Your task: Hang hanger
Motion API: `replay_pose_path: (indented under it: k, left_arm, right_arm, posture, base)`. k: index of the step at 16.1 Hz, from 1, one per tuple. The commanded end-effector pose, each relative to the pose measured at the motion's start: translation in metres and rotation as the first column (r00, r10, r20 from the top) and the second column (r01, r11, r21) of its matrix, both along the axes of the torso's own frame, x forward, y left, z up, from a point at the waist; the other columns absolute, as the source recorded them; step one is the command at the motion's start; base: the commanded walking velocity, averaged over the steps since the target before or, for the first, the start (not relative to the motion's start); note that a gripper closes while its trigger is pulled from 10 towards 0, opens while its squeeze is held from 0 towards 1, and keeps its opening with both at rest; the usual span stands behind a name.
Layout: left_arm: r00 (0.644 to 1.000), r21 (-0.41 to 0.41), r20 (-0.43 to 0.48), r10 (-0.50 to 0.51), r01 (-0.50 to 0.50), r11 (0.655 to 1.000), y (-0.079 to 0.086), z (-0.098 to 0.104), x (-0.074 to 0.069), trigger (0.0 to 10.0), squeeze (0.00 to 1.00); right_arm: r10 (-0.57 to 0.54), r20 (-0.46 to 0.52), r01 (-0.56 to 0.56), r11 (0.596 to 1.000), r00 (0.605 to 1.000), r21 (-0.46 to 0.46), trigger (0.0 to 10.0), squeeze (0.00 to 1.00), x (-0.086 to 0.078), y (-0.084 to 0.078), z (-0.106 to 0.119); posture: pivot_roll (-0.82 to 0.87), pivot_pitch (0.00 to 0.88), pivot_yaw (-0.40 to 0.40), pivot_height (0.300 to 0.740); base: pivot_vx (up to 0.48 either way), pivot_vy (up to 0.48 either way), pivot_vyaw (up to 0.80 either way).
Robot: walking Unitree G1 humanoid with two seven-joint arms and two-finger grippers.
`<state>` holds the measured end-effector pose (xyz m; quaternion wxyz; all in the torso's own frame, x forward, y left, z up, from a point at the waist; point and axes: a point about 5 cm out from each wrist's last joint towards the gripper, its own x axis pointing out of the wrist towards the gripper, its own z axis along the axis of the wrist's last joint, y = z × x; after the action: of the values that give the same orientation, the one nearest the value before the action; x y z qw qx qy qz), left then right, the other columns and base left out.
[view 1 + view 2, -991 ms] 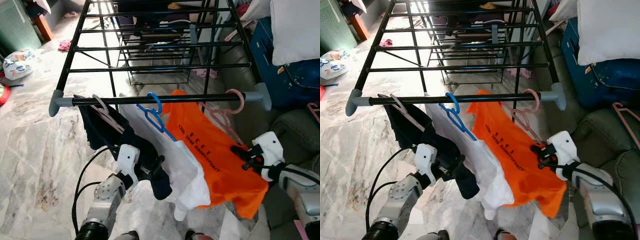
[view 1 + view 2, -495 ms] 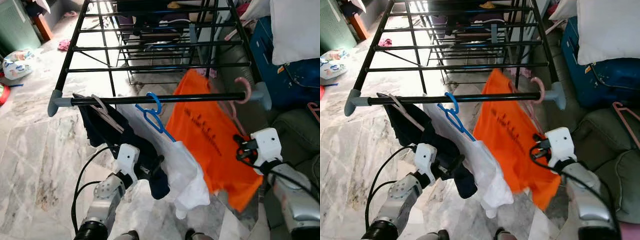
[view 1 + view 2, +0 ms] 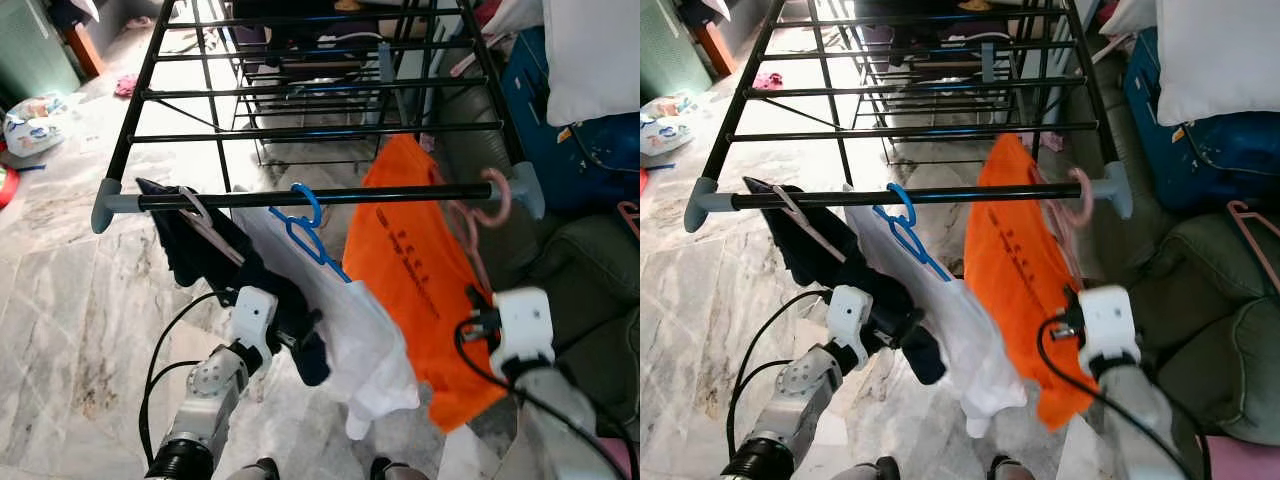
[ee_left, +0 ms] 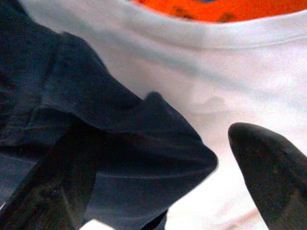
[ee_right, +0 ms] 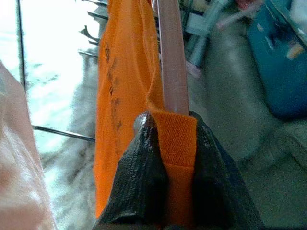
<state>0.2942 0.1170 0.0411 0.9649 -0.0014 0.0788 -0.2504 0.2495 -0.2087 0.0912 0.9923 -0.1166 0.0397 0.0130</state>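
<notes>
Pink hanger (image 3: 478,215) carrying the orange shirt (image 3: 425,290) hooks over the drying rack's front rail (image 3: 300,197). Right gripper (image 5: 175,143) pinches hanger arm and collar fabric together. Left gripper (image 3: 300,330) sits spread among dark cloth (image 4: 96,120). Probably light and stiff; the shirt is limp, so grip the arm.

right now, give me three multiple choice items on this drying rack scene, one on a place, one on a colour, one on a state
1. Where is the pink hanger's hook?
A. on the front rail near its right end
B. on the floor
C. on a back rail

2. What colour is the hanger between the dark garment and the orange shirt?
A. green
B. blue
C. yellow

3. What is the right end effector doing?
A. hanging open
B. pinching orange fabric and the pink hanger
C. holding the white shirt

Answers:
1 A, the pink hanger hooks over the front rail near its right end.
2 B, the blue hanger is plainly blue.
3 B, the right end effector closes on the orange shirt.
</notes>
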Motion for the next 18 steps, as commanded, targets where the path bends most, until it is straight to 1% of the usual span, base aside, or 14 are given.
replay_pose_path:
  k: [1, 3, 4, 7, 10, 18]
  left_arm:
    - [0.999, 0.035, -0.003, 0.045, -0.045, 0.998, 0.009, -0.004, -0.001, 10.0, 0.00]
    - [0.997, 0.066, 0.004, 0.075, -0.075, 0.995, 0.012, -0.004, 0.001, 10.0, 0.00]
    - [0.995, 0.069, -0.002, 0.101, -0.101, 0.993, 0.014, -0.005, 0.002, 10.0, 0.00]
    - [0.991, 0.092, -0.013, 0.133, -0.131, 0.987, 0.016, -0.008, 0.002, 10.0, 0.00]
    - [0.989, 0.102, -0.015, 0.145, -0.142, 0.985, 0.016, -0.010, 0.001, 10.0, 0.00]
    - [0.989, 0.107, -0.025, 0.148, -0.144, 0.984, 0.014, -0.012, 0.000, 10.0, 0.00]
  right_arm:
    - [-0.042, 0.057, 0.043, 0.999, 0.997, -0.011, 10.0, 0.00, -0.004, 0.000, 0.007]
    - [-0.105, 0.050, 0.105, 0.994, 0.993, 0.001, 10.0, 0.00, -0.010, 0.002, 0.000]
    - [-0.130, 0.056, 0.131, 0.991, 0.990, -0.007, 10.0, 0.00, -0.012, 0.002, -0.002]
    - [-0.154, 0.048, 0.154, 0.988, 0.987, 0.012, 10.0, 0.00, -0.015, 0.005, -0.007]
    - [-0.149, 0.025, 0.149, 0.989, 0.989, 0.019, 10.0, 0.00, -0.015, 0.007, -0.013]
    - [-0.137, 0.018, 0.137, 0.990, 0.990, 0.021, 10.0, 0.00, -0.013, 0.009, -0.014]
  posture:
    - [-0.12, 0.180, 0.058, 0.740]
    - [-0.13, 0.176, 0.056, 0.740]
    - [-0.13, 0.174, 0.055, 0.740]
    - [-0.12, 0.171, 0.051, 0.740]
    - [-0.12, 0.172, 0.047, 0.740]
    - [-0.12, 0.176, 0.043, 0.740]
  base:
    - [0.000, 0.000, 0.00]
    - [0.000, 0.000, 0.00]
    - [0.000, 0.000, 0.00]
    - [0.000, 0.000, 0.00]
    - [0.000, 0.000, 0.00]
    - [-0.262, 0.000, 0.00]
